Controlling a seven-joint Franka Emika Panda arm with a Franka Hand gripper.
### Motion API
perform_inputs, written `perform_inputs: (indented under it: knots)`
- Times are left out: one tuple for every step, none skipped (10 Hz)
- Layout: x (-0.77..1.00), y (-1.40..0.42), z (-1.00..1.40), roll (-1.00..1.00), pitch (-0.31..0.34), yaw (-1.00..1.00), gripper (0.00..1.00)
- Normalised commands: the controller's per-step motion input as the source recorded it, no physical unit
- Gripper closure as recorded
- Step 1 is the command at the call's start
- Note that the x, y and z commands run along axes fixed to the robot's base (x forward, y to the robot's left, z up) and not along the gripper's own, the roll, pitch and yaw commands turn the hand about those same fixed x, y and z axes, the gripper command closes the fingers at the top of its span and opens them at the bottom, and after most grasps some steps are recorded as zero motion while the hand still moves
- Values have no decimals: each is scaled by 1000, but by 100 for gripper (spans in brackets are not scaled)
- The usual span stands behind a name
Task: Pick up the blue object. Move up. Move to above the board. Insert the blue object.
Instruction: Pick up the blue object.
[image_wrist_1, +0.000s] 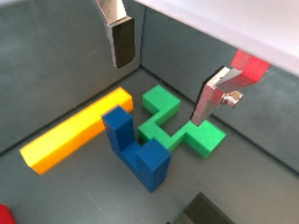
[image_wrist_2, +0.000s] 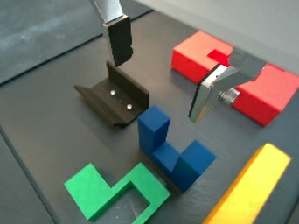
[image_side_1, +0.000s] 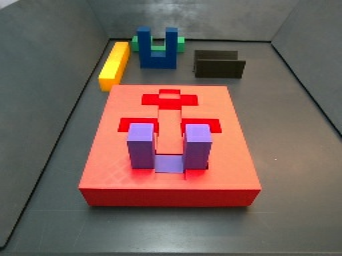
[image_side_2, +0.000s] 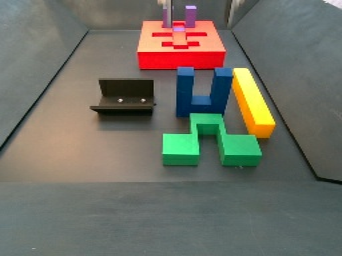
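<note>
The end effector (image_wrist_2: 163, 74) appears in both wrist views and at the top edge of one side view. Its two flat silver fingers with dark pads (image_wrist_1: 121, 44) stand spread apart with nothing between them. It hangs above the dark grey floor (image_side_2: 94, 150), clear of every piece.

The blue object (image_wrist_2: 170, 149) lies on the floor below the end effector, untouched. In a side view (image_side_2: 201, 90) its two prongs point upward. The yellow bar (image_side_2: 251, 100) lies just beside it along one flank, and the green block (image_side_2: 207, 140) sits close against it. In a wrist view (image_wrist_1: 135, 144) the blue object overlaps part of the green block (image_wrist_1: 176, 122), so contact between them cannot be confirmed.

The fixture (image_side_2: 124, 97) stands on the floor on the blue object's other flank, apart from it.

The board (image_side_1: 167, 180) lies at the far end of the floor from these pieces. A purple U-shaped block (image_side_1: 167, 145) sits in one of its slots, prongs upward. In a wrist view (image_side_2: 181, 40) the board is partly cut off.
</note>
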Motion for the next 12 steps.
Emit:
perform_inputs:
  knots:
    - [0, 0, 0, -14, 0, 0, 0]
    - [340, -3, 0, -69, -26, -117, 0]
    - [543, 0, 0, -77, -26, -289, 0]
    - [523, 0, -6, -49, -21, -237, 0]
    - [466, 0, -29, -7, 0, -171, 0]
    - [351, 0, -134, 0, -19, -94, 0]
    - [103, 0, -289, -51, -79, 0, 0]
    - [20, -11, -323, -54, -84, 94, 0]
    - [0, -40, -317, -30, -84, 171, 0]
    - [0, -71, -317, -3, -79, 197, 0]
    - [11, -129, -289, 0, -74, 197, 0]
    - [74, -206, -234, 14, -63, 169, 0]
